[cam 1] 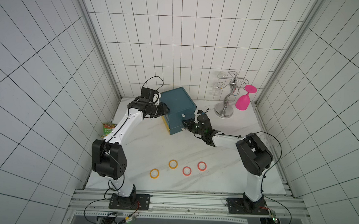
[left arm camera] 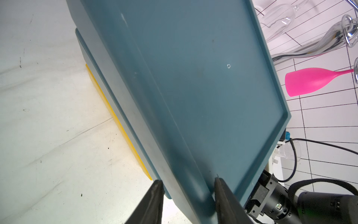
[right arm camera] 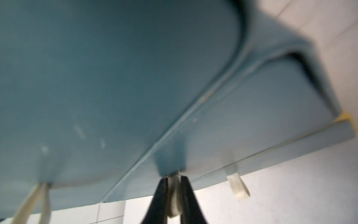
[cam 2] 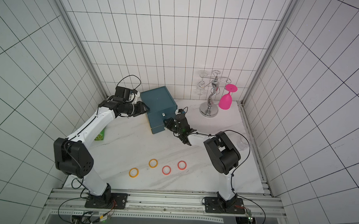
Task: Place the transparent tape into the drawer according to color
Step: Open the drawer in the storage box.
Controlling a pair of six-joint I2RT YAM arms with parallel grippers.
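Left gripper: clamped across the left top edge of the drawer cabinet, apparently bracing it. Right gripper: pinched on the middle white pull tab; that drawer looks closed. Your pull should run near-right, square to the front. The tape lies near, well apart from both grippers: orange-yellow rolls left, red-pink rolls right, closer to the right arm. No purple in view.
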